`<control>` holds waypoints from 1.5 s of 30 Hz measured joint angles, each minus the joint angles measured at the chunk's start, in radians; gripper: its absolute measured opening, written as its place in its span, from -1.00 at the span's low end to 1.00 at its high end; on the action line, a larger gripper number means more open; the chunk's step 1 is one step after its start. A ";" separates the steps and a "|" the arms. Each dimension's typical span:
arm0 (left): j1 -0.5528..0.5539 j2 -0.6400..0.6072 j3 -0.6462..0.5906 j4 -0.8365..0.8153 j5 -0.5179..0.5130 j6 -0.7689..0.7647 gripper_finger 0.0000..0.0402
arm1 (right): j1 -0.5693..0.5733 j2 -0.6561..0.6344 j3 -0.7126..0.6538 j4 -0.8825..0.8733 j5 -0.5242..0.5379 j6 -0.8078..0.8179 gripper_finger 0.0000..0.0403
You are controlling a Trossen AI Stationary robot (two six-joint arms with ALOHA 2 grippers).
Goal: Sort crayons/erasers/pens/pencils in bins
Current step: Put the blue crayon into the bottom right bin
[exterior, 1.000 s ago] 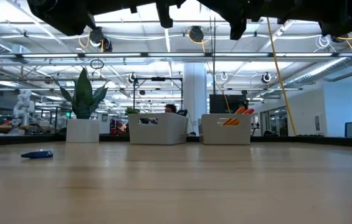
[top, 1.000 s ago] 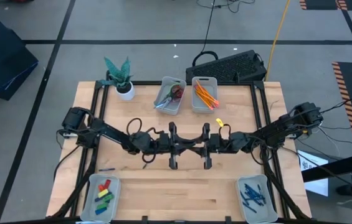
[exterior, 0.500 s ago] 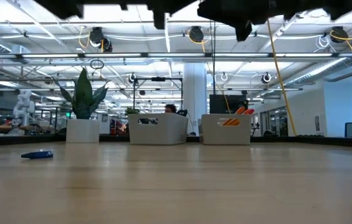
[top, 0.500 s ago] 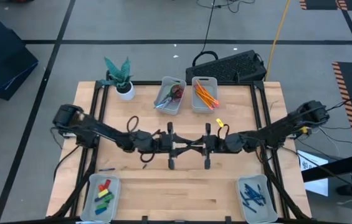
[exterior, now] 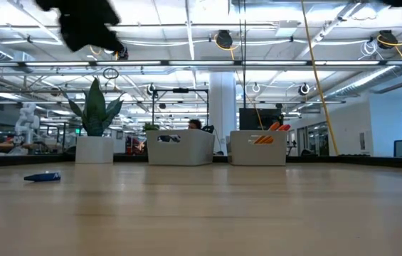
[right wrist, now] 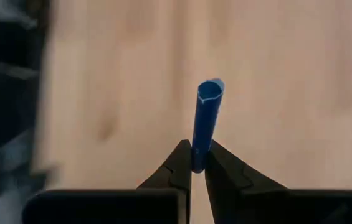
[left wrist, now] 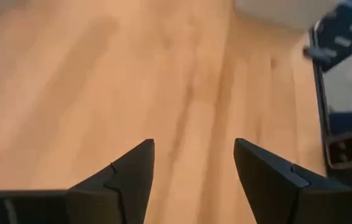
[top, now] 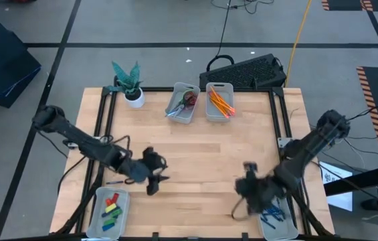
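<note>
**A:** Pens first: where is the one being handled?

**B:** Only the right wrist view shows it. The right gripper (right wrist: 199, 169) has its fingers clamped on a slim blue pen (right wrist: 205, 122), which sticks out ahead over bare wood. From above, the right gripper (top: 247, 191) is a blur beside the near right bin (top: 284, 227) of blue pens, and no pen shows in it.

**A:** And the left?

**B:** The left gripper (left wrist: 194, 168) has its fingers apart, nothing between them, over bare table (left wrist: 101, 74). The high view puts it just above the near left bin (top: 97, 204) holding the erasers (top: 112, 207).

**A:** Anything loose?

**B:** A small blue stick (exterior: 43, 176) near the table's left edge, plainest in the low view.

**A:** Changed from a moment ago?

**B:** Half a second back both grippers met at the table's middle; they have swung apart toward their near corners.
</note>
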 joint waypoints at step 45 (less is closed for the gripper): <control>-0.062 0.453 0.007 -0.276 0.041 -0.757 -0.01 | 0.293 0.091 -0.108 -0.058 -0.348 0.493 -0.15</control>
